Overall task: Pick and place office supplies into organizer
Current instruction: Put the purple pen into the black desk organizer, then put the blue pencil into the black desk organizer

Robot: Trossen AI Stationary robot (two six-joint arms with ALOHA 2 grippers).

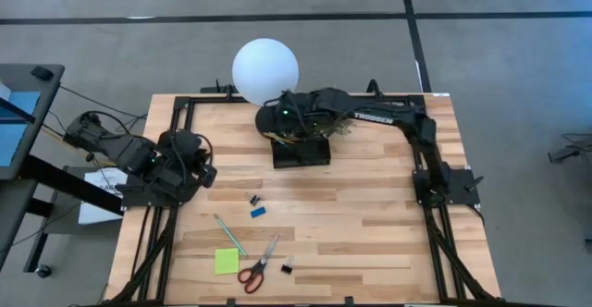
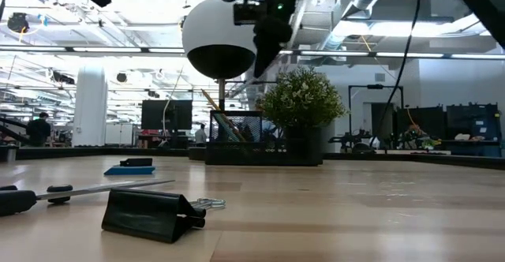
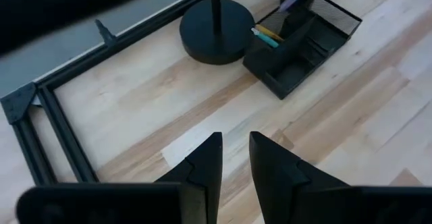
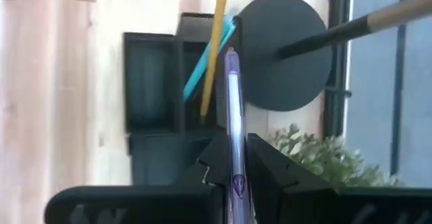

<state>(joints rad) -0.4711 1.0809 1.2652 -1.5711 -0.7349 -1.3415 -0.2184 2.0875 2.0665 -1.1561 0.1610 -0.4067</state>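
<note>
My right gripper (image 4: 235,158) is shut on a purple pen (image 4: 232,96) above the black organizer (image 1: 301,152), which stands next to the lamp's round base (image 4: 283,52). A yellow pencil (image 4: 214,48) and a teal pen (image 4: 202,72) lean inside the organizer. My left gripper (image 3: 235,158) waits at the table's left side, empty, its fingers a narrow gap apart. A teal pen (image 1: 229,235), a lime-green sticky pad (image 1: 227,261), red-handled scissors (image 1: 259,265), a blue eraser (image 1: 258,212) and two black binder clips (image 1: 252,198) (image 1: 288,267) lie flat on the table. My right gripper pinches the purple pen's barrel (image 4: 234,173) between its two fingers. The fingers come from above, pointing down. The pen runs along them and sticks out past the fingertips toward the organizer. The pen is lifted clear, its free end (image 4: 231,54) over the organizer's compartments.
The lamp's white globe (image 1: 265,71) stands over the organizer's far left. A potted plant (image 2: 304,104) is at the organizer's right, under my right arm. A black frame (image 3: 40,109) runs along the table's edges. Bare wood lies between the organizer and the loose supplies.
</note>
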